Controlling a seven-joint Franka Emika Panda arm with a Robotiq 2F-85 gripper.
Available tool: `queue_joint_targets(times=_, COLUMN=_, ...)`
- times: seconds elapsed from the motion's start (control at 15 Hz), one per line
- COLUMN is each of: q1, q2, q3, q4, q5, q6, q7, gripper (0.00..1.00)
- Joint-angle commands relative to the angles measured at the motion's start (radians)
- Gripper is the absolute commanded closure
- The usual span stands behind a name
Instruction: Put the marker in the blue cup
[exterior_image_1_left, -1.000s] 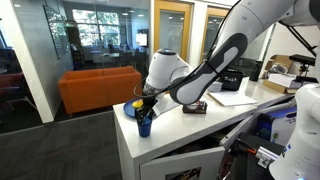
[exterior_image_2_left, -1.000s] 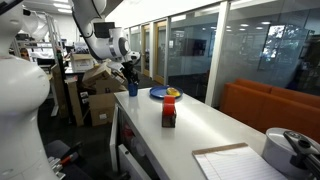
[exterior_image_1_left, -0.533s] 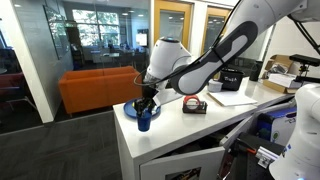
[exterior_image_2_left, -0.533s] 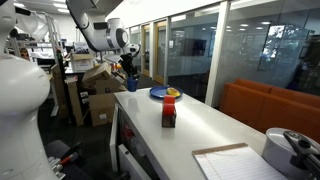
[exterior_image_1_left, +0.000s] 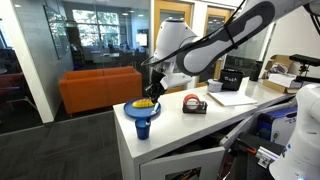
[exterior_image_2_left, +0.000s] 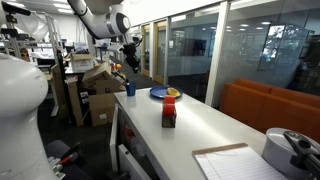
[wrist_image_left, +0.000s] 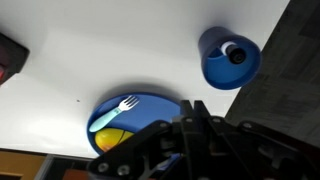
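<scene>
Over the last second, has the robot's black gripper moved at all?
Yes. The black gripper has risen, away from the small blue plastic cup, which has shifted slightly and stands below it.

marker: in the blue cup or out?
In. The wrist view looks down into the upright blue cup, and the marker shows as a dark end inside its rim.

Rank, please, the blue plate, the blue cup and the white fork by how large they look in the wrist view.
1. blue plate, largest even though partly hidden
2. blue cup
3. white fork, clearly smallest
</scene>
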Motion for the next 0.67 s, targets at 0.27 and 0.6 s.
queue_joint_targets(times=0.27, q1=-0.145, q2=-0.014, q3=-0.038, q4=0.080, q5=0.110, q6=-0.328, q7=-0.255, gripper=0.73)
queue_joint_targets(times=0.6, q1=-0.199, q2=-0.021, q3=-0.070, q4=0.060, q5=0.199, q6=-0.527, q7=-0.572, gripper=0.42)
